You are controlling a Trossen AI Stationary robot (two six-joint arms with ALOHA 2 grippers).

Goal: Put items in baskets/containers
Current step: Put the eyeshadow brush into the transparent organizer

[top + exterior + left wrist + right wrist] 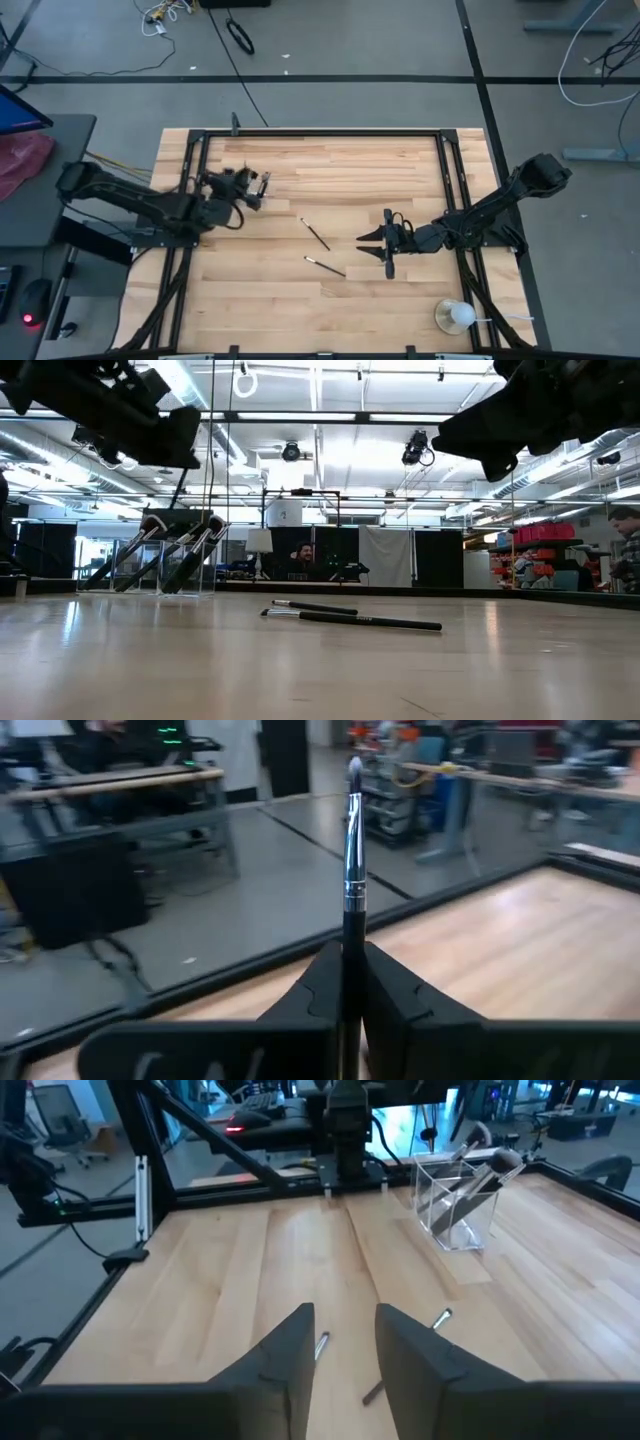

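Note:
My left gripper (243, 190) (352, 955) is over the table's left side, beside the clear container (263, 187), and is shut on a thin makeup brush (352, 870). The brush has a dark handle, a silver ferrule and a small bristle head. The container (165, 563) (455, 1205) stands on the table with several brushes leaning inside. Two more brushes (315, 233) (325, 266) lie flat at mid-table (360, 621). My right gripper (383, 248) (345, 1348) hovers open just right of them, with nothing between its fingers. My left gripper pinches the brush's dark handle (351, 928) between its two fingers, just below the silver ferrule. The ferrule and bristle head stick out beyond the fingertips. The brush is lifted clear of the table.
A white ball on a dish (455, 316) sits at the near right corner. A black metal frame (320, 131) rims the wooden tabletop. Bare wood stretches across the table's near half and its far middle.

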